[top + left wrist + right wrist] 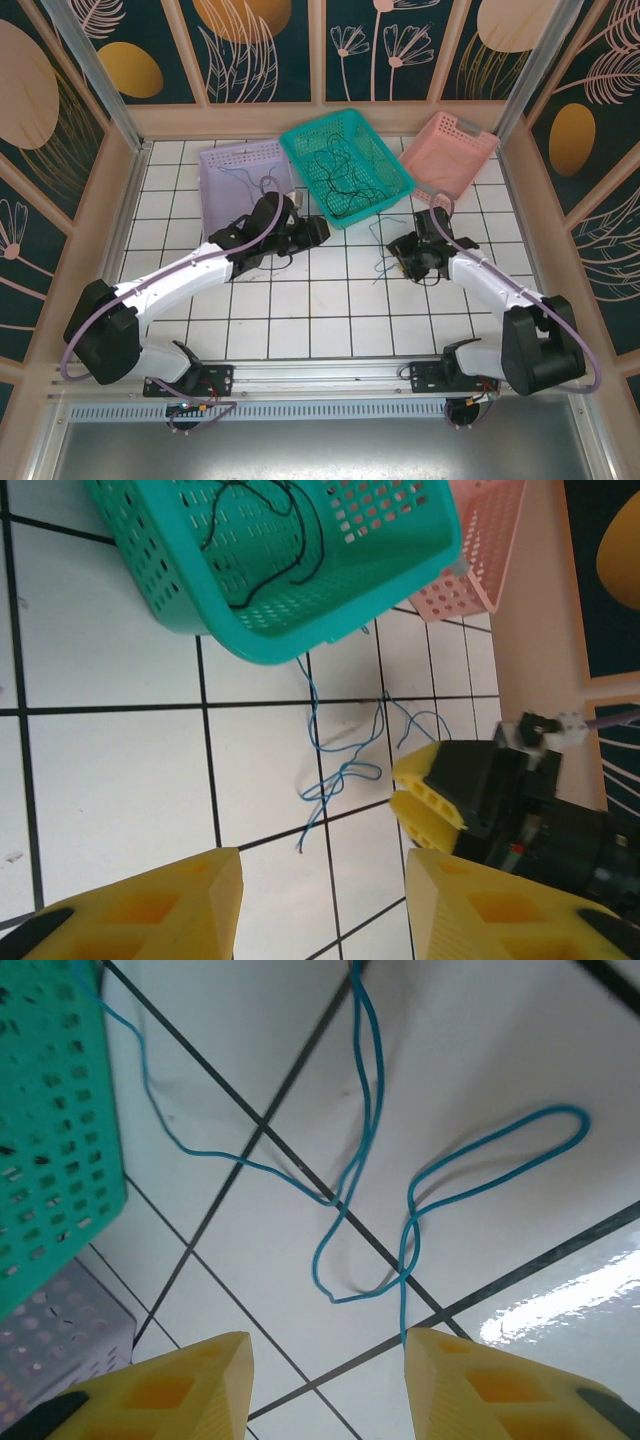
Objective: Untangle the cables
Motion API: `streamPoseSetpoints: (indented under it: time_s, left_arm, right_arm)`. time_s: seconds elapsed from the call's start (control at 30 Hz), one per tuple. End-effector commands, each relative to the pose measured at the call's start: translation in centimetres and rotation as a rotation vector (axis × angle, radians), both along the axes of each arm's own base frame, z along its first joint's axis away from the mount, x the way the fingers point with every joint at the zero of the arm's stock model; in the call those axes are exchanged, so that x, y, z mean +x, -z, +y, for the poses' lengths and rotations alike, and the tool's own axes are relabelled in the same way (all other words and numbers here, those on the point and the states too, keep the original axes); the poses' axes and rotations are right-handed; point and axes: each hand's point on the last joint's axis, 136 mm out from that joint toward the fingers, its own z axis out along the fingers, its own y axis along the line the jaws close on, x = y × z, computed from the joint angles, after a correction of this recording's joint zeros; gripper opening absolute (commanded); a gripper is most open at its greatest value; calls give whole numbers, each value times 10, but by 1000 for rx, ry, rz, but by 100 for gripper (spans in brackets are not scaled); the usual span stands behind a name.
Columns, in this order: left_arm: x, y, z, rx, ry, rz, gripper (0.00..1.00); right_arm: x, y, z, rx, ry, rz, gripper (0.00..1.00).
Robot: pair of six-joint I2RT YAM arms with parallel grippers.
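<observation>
From above, I see a thin blue wire [383, 245] squiggled on the white tiled table [300, 300]. It lies between my left gripper [318, 232] and right gripper [400, 250], just in front of a teal perforated plastic basket [388, 152] holding a thin black wire [345, 185]. Through the left wrist camera, the jaws stand apart, holding nothing. Through the right wrist camera, those jaws also gape; the blue wire loops on the tile ahead, one strand reaching a fingertip.

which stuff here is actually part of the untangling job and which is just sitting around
Job:
- blue cable, loose on the tiles
- black cables, in the teal basket
- left gripper and right gripper, both open

Just sitting there:
- lavender basket
- pink basket
</observation>
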Motion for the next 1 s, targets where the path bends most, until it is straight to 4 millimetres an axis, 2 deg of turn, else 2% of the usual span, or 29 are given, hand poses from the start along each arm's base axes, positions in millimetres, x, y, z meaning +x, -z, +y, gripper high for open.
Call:
streamPoseSetpoints:
  time_s: [0.0,0.07,0.1,0.2,0.37,0.43,0.57,0.6,0.67,0.77,0.87,0.97]
  left_arm:
    - [-4,-4,-9,-27,20,-18,46]
    - [-6,-6,-11,-31,22,-20,46]
    - [-10,4,-8,-15,21,-4,46]
    - [-12,5,-5,-11,17,-5,46]
    - [-15,5,0,-4,8,-5,46]
    - [-16,5,1,-5,5,-5,46]
    - [-17,6,2,-3,4,-4,46]
    - [-16,6,2,-2,4,-3,46]
    - [-16,5,2,-3,2,-3,46]
    - [-15,4,1,-8,-6,4,48]
    - [-13,1,0,-27,-27,20,56]
    - [-10,-2,-4,-65,-64,57,66]
  right_arm:
    - [11,4,14,60,32,-18,44]
    - [15,7,18,43,9,-18,44]
    - [17,9,20,35,-2,-13,44]
    - [21,17,24,25,-22,0,41]
    - [20,30,25,-4,-35,34,33]
    - [20,31,26,-15,-43,27,27]
    - [24,23,29,-86,-119,-24,5]
    - [24,19,30,-116,-153,-35,0]
    - [24,5,35,-154,-218,-68,0]
    - [19,-29,49,-167,-329,-169,0]
    - [7,-66,61,-158,-436,-289,0]
    - [-7,-98,76,-75,-554,-405,0]
